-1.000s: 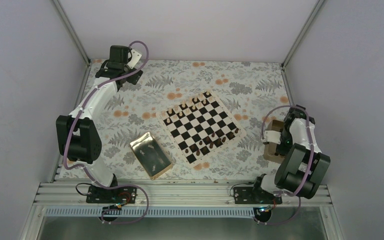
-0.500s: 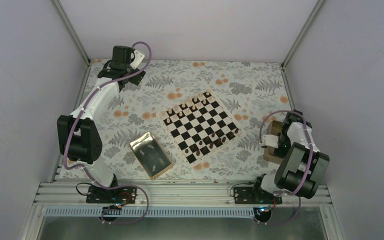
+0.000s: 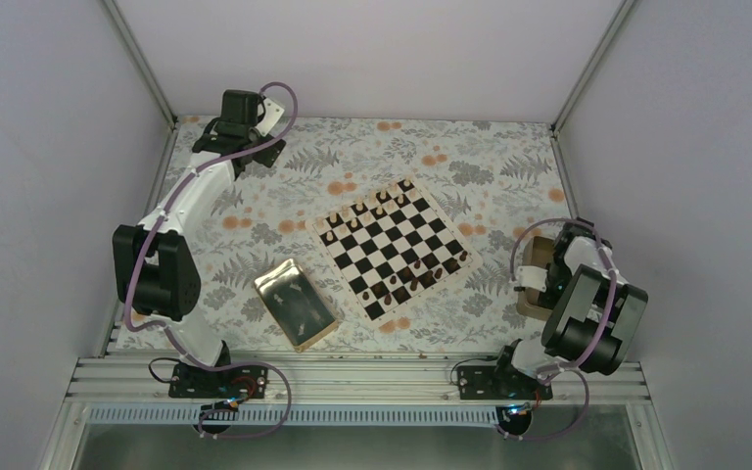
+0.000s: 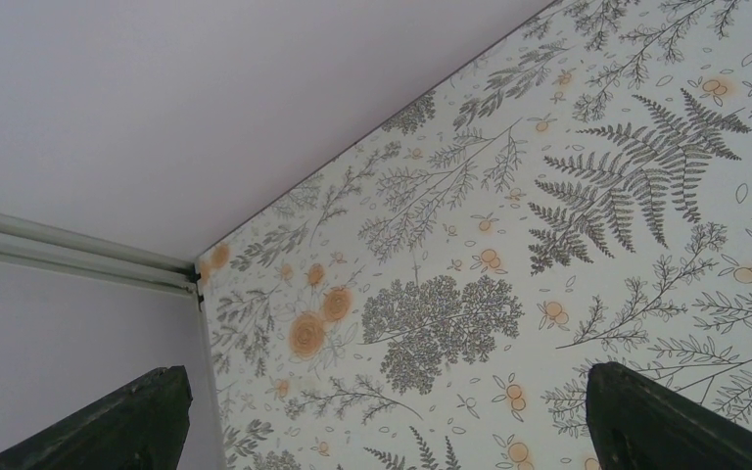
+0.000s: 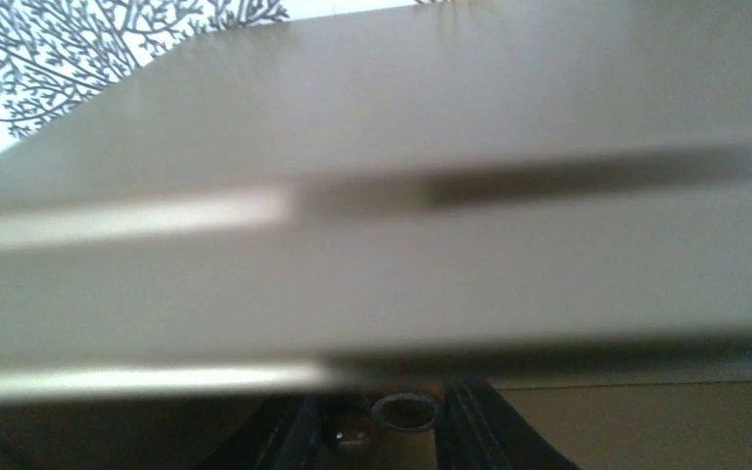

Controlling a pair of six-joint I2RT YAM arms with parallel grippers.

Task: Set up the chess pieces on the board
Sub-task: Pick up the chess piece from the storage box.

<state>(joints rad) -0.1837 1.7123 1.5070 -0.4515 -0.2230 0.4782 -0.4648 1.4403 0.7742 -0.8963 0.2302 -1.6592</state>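
The board (image 3: 399, 238) lies turned diagonally at the table's middle. Light tan chess pieces (image 3: 357, 211) line its far-left side and dark brown ones (image 3: 416, 272) its near-right side. My right gripper (image 3: 546, 266) reaches down into the small tan box (image 3: 529, 299). In the right wrist view the box wall (image 5: 450, 117) fills the frame as a blur. The right gripper (image 5: 382, 431) has its fingers either side of a dark piece (image 5: 352, 429) and a round piece base (image 5: 406, 409); whether they press on these is unclear. My left gripper (image 4: 387, 397) hangs open over the far-left corner, nothing between its fingers.
A shiny gold tray (image 3: 305, 318) with a few small pieces sits near-left of the board. The floral cloth (image 3: 470, 157) covers the table. Enclosure walls and frame posts (image 4: 78, 255) close in the far-left corner beside the left gripper (image 3: 255, 147).
The right arm has sunk lower and nearer over the tan box, and its fingers have drawn closer together. The left wrist turned slightly, then stayed still.
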